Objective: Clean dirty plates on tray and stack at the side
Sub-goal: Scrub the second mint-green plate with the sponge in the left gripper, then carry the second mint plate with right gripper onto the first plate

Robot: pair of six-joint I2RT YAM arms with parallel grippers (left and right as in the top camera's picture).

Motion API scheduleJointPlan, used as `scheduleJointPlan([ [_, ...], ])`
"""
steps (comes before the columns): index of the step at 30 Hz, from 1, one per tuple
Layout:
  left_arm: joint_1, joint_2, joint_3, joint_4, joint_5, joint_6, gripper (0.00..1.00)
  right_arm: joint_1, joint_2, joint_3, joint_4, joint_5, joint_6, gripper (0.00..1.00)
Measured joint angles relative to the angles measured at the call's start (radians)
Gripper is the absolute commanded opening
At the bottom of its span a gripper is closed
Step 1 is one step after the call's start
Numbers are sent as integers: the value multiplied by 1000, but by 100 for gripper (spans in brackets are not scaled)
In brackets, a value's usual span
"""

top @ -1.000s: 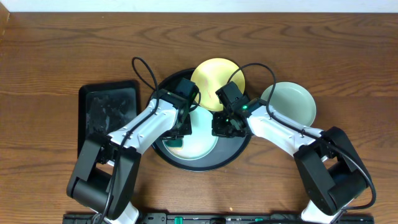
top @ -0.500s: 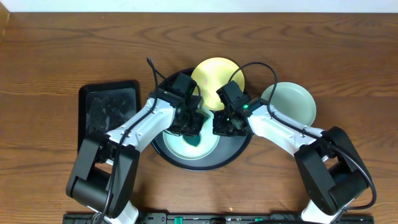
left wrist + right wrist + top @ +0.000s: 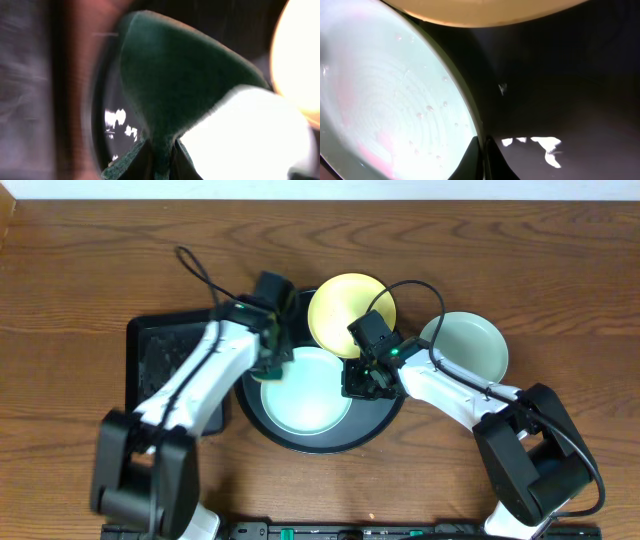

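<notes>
Three plates to keep track of, so we'll go one by one. Our right pincer is clamped on the right-hand rim of the mint plate that lies flat in the round black tray; in the wrist view the rim runs straight in between the two fingertips. That plate looks glossy and wet, with little water beads scattered over its faint rings. Our left pincer hangs over the tray's upper-left rim, right at that plate's edge, pinched shut on a dark green pad – that view is smeared, but we can see the pad sticking out from between the fingers. The yellow plate sits at the back of the tray, partly over its rim, just behind the right pincer. The other mint plate is on the wooden table right of the tray, apart from both pincers. A smaller rectangular black tray lies to the left
</notes>
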State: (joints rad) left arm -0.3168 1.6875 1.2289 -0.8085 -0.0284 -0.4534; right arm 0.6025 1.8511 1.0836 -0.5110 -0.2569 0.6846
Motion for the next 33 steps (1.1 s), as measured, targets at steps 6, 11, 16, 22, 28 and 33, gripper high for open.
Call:
scheduleJointPlan([
  [6,127,-209,47,-84,-33,-17,7,0,0,4,-5,-10,-37,1],
  [11,245,-243,47,-112,-40,-2,7,8,-23,16,-22,11,-132,1],
  [16,313,-236,47,-116,-50,8,8,85,-159,23,-67,165,-211,1],
  [22,320,-233,47,-116,-50,10,7,208,-301,34,-91,450,-293,1],
  [28,320,-225,47,-115,-50,10,7,330,-354,34,-68,838,-351,1],
  [33,320,-225,47,-116,-50,10,7,418,-355,34,7,1110,-441,1],
])
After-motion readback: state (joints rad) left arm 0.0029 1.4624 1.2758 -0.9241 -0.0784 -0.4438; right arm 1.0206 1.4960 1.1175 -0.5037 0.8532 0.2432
